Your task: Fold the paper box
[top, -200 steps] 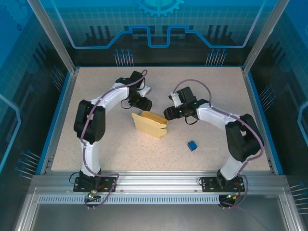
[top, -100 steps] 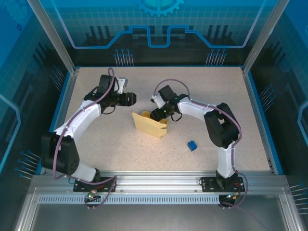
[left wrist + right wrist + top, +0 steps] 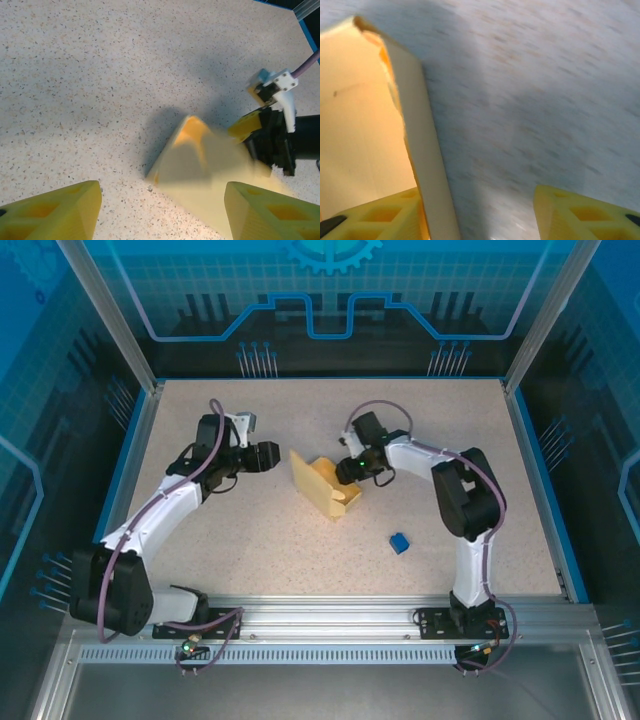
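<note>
The pale yellow paper box (image 3: 325,485) stands partly folded in the middle of the table, with an open panel sticking up. My left gripper (image 3: 270,456) hovers open just left of it and apart from it. In the left wrist view the box (image 3: 210,170) lies ahead of the open gripper (image 3: 162,215), and nothing sits between the yellow fingers (image 3: 50,212). My right gripper (image 3: 350,470) is at the box's right side. In the right wrist view it (image 3: 480,215) is open, and a box wall (image 3: 427,165) stands inside the gap against the left finger (image 3: 375,215).
A tiny blue cube (image 3: 399,543) lies on the speckled table (image 3: 250,540) to the front right of the box. Blue rails edge the table on the left (image 3: 120,480) and right (image 3: 545,480). The right gripper's black body (image 3: 272,142) shows behind the box in the left wrist view.
The left gripper has drawn back to the left, off the box. The right gripper went in over the box and has narrowed a little. The box has turned and shifted slightly right.
</note>
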Controlling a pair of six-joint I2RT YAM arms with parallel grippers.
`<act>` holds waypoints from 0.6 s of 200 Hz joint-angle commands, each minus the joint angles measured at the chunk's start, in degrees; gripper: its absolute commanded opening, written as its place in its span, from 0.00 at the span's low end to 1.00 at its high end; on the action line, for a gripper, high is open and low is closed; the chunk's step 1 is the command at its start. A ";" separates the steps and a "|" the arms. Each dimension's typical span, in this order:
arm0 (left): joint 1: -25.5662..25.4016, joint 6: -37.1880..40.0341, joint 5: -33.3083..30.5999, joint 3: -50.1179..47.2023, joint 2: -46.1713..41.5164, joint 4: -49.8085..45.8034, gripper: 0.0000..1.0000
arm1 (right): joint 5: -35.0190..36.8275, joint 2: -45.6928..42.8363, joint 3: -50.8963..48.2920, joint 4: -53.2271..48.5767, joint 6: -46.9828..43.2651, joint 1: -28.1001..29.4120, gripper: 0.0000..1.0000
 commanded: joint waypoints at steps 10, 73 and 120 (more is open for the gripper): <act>0.37 -2.13 1.04 -2.87 -2.73 3.28 0.67 | -3.36 -6.68 -6.85 2.26 4.95 -5.25 0.55; 0.37 -2.77 0.66 -6.16 -4.33 4.67 0.67 | -12.46 -15.22 -19.96 11.10 11.46 -7.13 0.63; 0.37 -3.43 -0.77 -7.98 -5.79 6.73 0.68 | -17.86 -15.78 -23.10 18.14 16.30 -3.13 0.63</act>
